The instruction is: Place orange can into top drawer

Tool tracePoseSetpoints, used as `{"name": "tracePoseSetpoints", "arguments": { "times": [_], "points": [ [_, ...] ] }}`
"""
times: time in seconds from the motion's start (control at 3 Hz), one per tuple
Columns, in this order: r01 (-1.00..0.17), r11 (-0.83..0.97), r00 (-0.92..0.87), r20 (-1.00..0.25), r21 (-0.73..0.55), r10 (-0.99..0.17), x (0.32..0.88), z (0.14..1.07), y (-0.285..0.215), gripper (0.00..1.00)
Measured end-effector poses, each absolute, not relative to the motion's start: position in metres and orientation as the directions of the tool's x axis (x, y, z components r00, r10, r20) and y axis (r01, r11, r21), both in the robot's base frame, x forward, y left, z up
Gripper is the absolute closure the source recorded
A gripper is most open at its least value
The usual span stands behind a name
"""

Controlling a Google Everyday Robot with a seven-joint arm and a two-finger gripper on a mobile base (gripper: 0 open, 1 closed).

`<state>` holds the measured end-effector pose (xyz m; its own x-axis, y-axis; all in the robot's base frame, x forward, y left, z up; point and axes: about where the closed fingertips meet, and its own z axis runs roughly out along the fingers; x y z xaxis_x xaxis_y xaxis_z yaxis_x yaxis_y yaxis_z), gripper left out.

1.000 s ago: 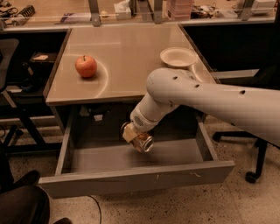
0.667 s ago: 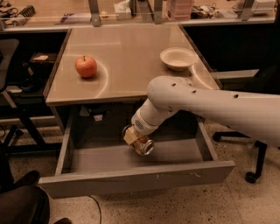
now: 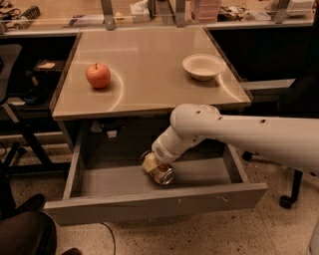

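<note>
The orange can [image 3: 160, 171] lies tilted below your table [image 3: 149, 64], inside the open top drawer [image 3: 149, 206]. The robot arm [image 3: 239, 134] puts your tool [image 3: 151, 160] right at the can, and it grips the can. A white bowl [image 3: 203, 66] and a red apple [image 3: 98, 75] sit well apart on the table.

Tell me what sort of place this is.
Probably an office or lab: a desk with an open drawer, a wheeled chair at right, and a cluttered counter behind. The robot's pincer is down in the drawer at the can.
</note>
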<state>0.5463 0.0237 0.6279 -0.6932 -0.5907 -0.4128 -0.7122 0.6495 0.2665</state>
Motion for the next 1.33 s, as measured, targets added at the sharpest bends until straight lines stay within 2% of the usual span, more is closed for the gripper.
{"name": "tracePoseSetpoints", "arguments": {
  "times": [0.33, 1.33],
  "points": [
    [-0.712, 0.649, -0.693, -0.413, 0.267, -0.591, 0.5463, 0.6279, 0.0237, 0.81],
    [-0.712, 0.649, -0.693, -0.413, 0.267, -0.591, 0.5462, 0.6279, 0.0237, 0.11]
  ]
}}
